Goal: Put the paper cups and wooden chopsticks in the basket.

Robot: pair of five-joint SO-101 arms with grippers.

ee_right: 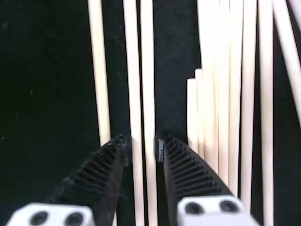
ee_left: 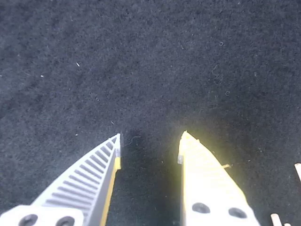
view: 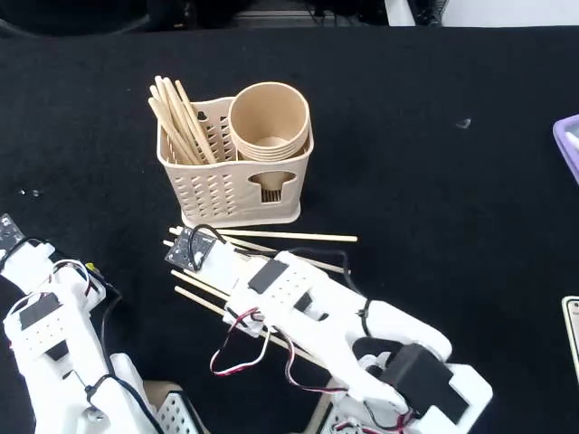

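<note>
The right arm [view: 308, 303] stretches low across lower centre, its right gripper [ee_right: 142, 141] part open around two pale wooden chopsticks [ee_right: 143, 70] among loose ones below the basket [view: 226, 194]; left gripper [ee_left: 149, 141] spread over black table [ee_left: 141, 56], lower left

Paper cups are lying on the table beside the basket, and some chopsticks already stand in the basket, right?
No. The high view shows the paper cups stacked inside the basket, not on the table. Some chopsticks do already stand in the basket.
</note>
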